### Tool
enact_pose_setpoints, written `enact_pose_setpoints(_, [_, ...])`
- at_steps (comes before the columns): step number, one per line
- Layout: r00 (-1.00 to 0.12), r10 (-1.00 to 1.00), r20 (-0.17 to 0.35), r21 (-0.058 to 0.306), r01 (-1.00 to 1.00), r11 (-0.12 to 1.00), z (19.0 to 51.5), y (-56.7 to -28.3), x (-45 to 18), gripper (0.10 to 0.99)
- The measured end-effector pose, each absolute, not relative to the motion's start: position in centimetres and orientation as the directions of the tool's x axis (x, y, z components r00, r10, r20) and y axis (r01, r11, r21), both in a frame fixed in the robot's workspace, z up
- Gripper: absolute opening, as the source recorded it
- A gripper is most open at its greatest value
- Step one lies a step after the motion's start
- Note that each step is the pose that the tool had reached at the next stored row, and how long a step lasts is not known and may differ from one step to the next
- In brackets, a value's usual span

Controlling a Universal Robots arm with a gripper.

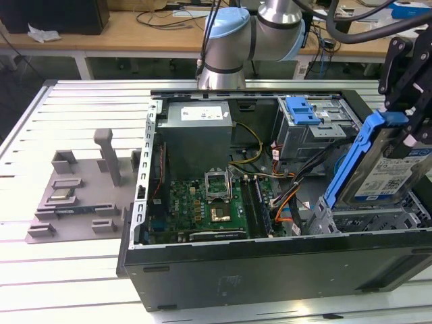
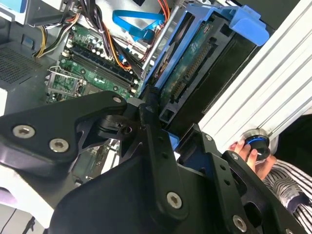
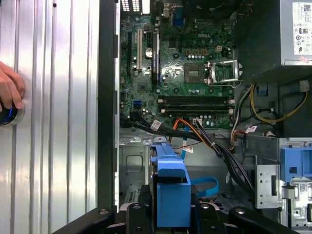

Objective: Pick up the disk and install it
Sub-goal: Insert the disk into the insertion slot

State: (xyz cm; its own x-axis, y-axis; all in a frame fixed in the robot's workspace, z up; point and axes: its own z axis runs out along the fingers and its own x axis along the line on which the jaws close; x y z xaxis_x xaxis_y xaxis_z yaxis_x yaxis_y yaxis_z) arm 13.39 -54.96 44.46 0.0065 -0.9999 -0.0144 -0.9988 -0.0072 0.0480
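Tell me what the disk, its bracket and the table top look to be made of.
The disk: metal by the look, a dull silver-grey casing with what seems a paper blue-and-white label. Its bracket: likely moulded plastic, evenly bright blue with a soft sheen. The table top: probably aluminium, pale silver grooved slats that reflect light in streaks.

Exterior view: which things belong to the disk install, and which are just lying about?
Job: disk, tilted over the drive cage; gripper, shut on it; open case.
Lying about: grey fixture, on the table at the exterior view's left; power supply; blue latch.
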Motion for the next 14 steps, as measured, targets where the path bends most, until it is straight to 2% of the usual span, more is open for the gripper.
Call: enact_pose_setpoints(14, [0.007,-1.0,-0.014,0.048,-0.999,-0.007,42.5,-54.9,13.6,0.369])
